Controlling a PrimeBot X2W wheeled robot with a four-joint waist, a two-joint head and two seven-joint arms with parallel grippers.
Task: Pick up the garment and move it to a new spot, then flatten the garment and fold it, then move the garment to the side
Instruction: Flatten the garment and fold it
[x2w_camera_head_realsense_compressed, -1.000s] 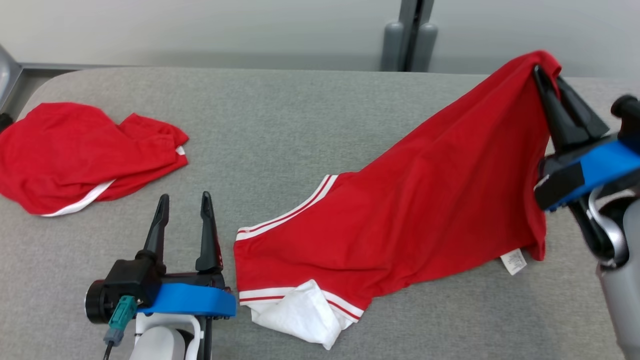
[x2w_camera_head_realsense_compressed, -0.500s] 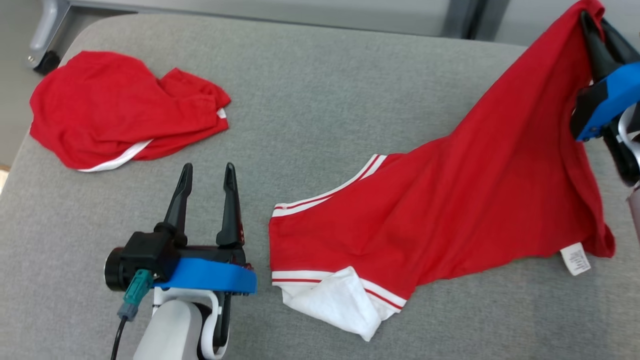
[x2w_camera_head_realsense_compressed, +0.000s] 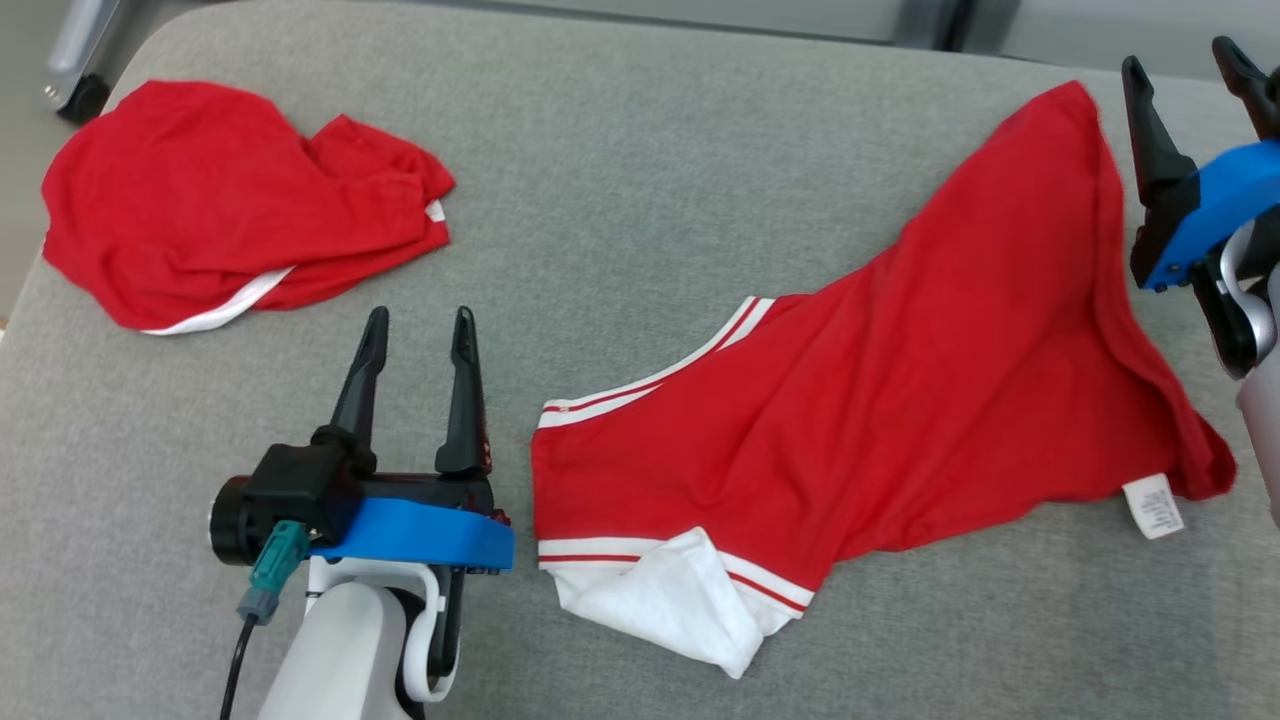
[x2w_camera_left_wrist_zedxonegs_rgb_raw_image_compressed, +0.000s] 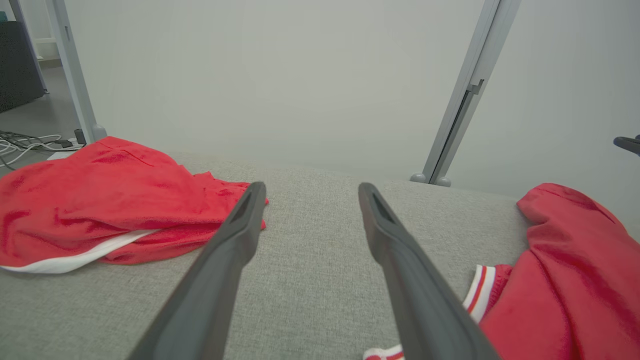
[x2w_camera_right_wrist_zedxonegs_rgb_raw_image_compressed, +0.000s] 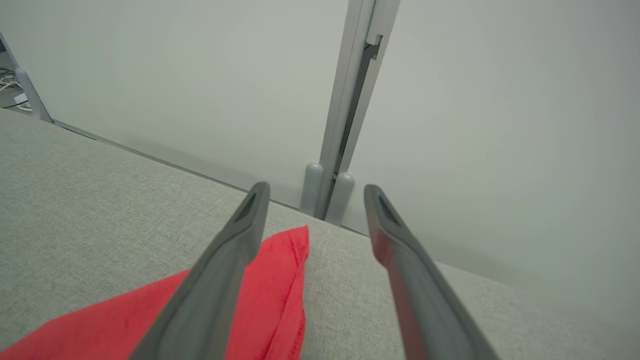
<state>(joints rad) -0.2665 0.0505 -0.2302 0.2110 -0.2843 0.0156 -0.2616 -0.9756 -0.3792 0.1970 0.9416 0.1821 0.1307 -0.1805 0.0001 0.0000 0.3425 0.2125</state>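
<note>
The garment (x2w_camera_head_realsense_compressed: 900, 400), a red piece with white striped cuffs and a white lining at its near end, lies spread slantwise across the grey table (x2w_camera_head_realsense_compressed: 620, 200); its far corner (x2w_camera_right_wrist_zedxonegs_rgb_raw_image_compressed: 280, 280) rests on the cloth surface. My right gripper (x2w_camera_head_realsense_compressed: 1185, 60) hovers open just right of that far corner, nothing between its fingers. My left gripper (x2w_camera_head_realsense_compressed: 420, 330) stands open over bare table, just left of the garment's striped cuff (x2w_camera_left_wrist_zedxonegs_rgb_raw_image_compressed: 480, 300).
A second red garment (x2w_camera_head_realsense_compressed: 220, 240) lies crumpled at the table's far left, also seen as a red heap (x2w_camera_left_wrist_zedxonegs_rgb_raw_image_compressed: 100, 200) in the left wrist view. A grey partition post (x2w_camera_right_wrist_zedxonegs_rgb_raw_image_compressed: 350, 100) and wall stand behind the table's far edge.
My right gripper has opened and let go of the garment's corner, which has dropped flat onto the table. The head camera has tilted down and shifted. The left gripper has kept its place.
</note>
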